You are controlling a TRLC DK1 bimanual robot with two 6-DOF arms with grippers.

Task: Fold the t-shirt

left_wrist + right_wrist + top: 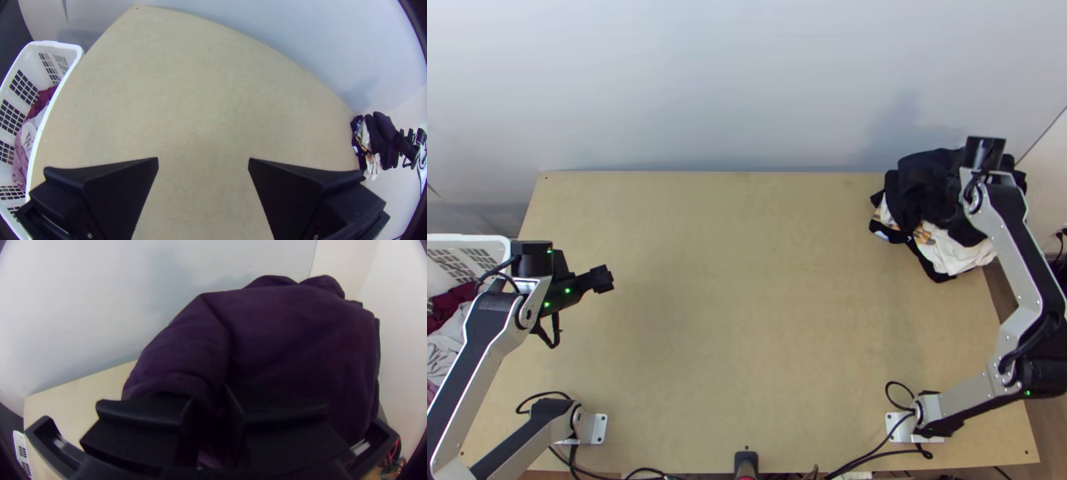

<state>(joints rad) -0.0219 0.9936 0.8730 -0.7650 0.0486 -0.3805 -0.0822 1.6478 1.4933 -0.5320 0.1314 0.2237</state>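
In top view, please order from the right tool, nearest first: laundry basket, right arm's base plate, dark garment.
1. Dark garment, at right tool, far right corner.
2. Right arm's base plate, near edge, right side.
3. Laundry basket, left side.

So the left gripper [601,279] is over the wooden table [747,280], and the white basket [467,238] is off on its wrist side, with dark red clothes [453,302] and whitish ones [447,346] inside. The right gripper [953,190] is right at a messy heap, black clothes [917,180] bunched around it, and a white piece [951,254] pokes out just on the near side of it. Pale wall [747,80] beyond both.
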